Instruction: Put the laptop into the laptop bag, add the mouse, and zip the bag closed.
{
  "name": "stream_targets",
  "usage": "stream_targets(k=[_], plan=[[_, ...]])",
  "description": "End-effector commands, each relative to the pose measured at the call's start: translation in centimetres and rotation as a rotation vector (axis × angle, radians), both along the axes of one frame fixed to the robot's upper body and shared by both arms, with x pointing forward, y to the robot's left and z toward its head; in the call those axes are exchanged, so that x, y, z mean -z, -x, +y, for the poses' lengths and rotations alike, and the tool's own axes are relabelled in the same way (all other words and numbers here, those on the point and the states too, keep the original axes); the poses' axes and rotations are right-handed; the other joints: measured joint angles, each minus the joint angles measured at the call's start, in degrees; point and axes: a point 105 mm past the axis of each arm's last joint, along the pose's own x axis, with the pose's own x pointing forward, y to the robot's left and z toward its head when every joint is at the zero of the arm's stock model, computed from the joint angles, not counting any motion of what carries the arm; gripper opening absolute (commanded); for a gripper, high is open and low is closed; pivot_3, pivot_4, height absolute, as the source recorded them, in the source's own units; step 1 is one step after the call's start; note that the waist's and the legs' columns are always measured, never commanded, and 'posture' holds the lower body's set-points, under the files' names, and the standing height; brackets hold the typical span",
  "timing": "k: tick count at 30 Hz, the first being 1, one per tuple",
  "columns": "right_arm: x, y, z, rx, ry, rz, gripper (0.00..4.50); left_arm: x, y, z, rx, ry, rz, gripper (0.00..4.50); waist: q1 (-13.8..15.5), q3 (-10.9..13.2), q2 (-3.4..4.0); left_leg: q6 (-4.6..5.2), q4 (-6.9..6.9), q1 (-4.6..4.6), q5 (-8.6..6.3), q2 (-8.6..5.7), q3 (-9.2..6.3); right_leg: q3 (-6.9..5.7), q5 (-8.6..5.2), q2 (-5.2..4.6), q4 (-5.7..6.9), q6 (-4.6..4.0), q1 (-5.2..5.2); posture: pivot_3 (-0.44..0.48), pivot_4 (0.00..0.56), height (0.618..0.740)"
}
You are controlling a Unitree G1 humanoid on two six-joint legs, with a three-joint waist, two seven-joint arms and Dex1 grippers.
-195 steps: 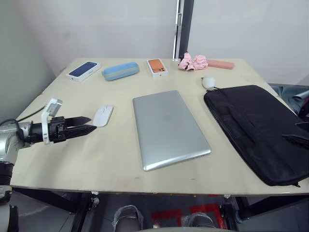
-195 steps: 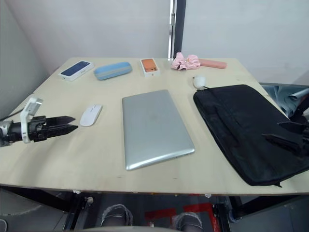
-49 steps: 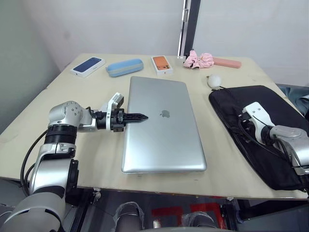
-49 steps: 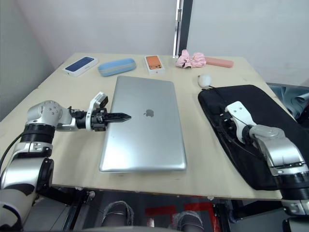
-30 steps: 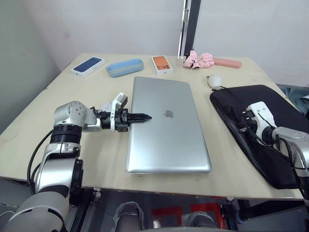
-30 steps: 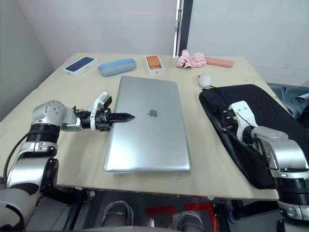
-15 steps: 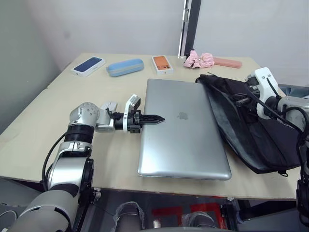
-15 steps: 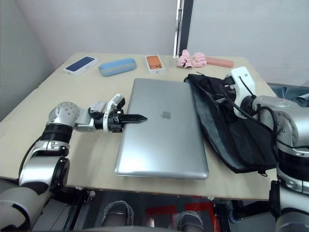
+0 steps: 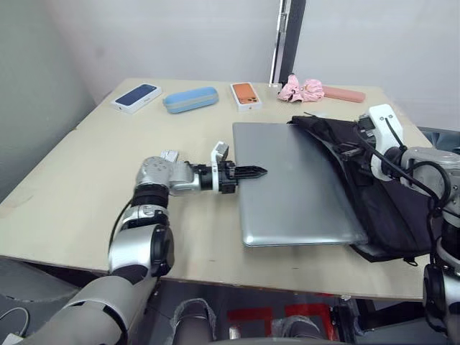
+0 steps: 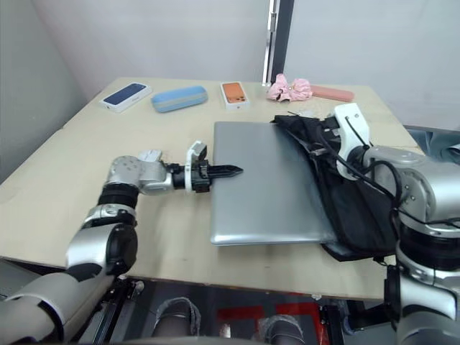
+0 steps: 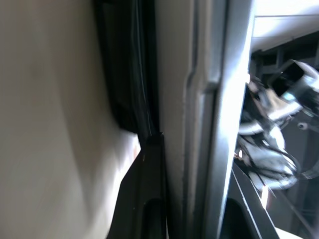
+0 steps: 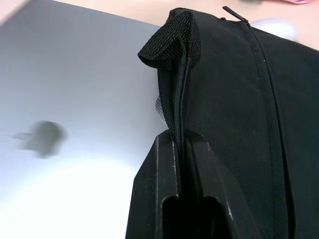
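The laptop (image 9: 298, 183) is at table centre, its 9 o'clock edge held up off the table and its 3 o'clock edge tucked into the laptop bag (image 9: 381, 205). The right gripper (image 12: 182, 142) is clenched on the bag's opening edge, lifting it. The left gripper (image 9: 253, 172) — fingers together, seemingly pinching the laptop's 9 o'clock edge — is pushing it into the bag.

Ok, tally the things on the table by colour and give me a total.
Blue: 2 (blue phone box, blue case)
Orange: 1 (orange phone box)
Pink: 2 (crumpled pink fabric, long pink case)
Silver: 1 (laptop)
Black: 1 (laptop bag)
White: 2 (mouse, small round thing behind the bag)
Total: 9
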Motion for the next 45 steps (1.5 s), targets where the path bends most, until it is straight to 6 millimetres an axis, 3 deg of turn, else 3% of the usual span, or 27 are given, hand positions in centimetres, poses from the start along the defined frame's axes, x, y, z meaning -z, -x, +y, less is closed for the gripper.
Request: stream_targets(k=[1,9,21,27,45], plan=[[-1.6,-0.1,-0.1,0.064,-0.07,-0.063,0.03,-3.6,-1.3,-1.2,-0.047,0.077,-0.131,0.31,-0.13,0.0,0.0,-0.01,0.0,0.01,0.0,0.0,0.0,0.0,0.0,0.0,0.01,0.01,0.0,0.0,0.15,0.74],[-1.0,-0.7,1.8,0.062,-0.298,-0.056,0.03,-3.8,-2.5,-3.3,-0.113,0.06,-0.168,0.31,-0.01,0.0,0.01,-0.01,-0.02,-0.04,0.03,-0.02,-0.02,-0.03,0.12,-0.01,-0.02,0.2,-0.03,0.0,0.15,0.74],[-1.7,-0.8,5.9,-0.065,-0.502,-0.011,0.03,-4.5,-1.9,-5.9,-0.064,0.112,-0.156,0.31,-0.05,0.05,0.12,-0.03,-0.08,-0.04,0.03,-0.03,-0.03,-0.04,0.34,-0.02,-0.06,0.61,-0.04,0.0,0.15,0.74],[-2.0,-0.4,7.1,-0.109,-0.537,0.023,0.03,-3.7,-2.8,-6.8,-0.134,0.066,-0.189,0.31,-0.1,0.05,0.15,-0.04,-0.09,-0.05,0.03,-0.04,-0.03,-0.05,0.36,-0.02,-0.07,0.66,-0.04,0.0,0.15,0.74],[-3.3,0.9,8.6,-0.106,-0.601,0.119,0.03,-3.3,-1.1,-12.4,-0.041,0.086,-0.209,0.31,-0.14,0.02,0.2,-0.02,0.02,-0.73,0.04,-0.17,-0.53,-0.59,0.4,-0.17,-0.29,0.83,-0.12,0.0,0.15,0.74]])
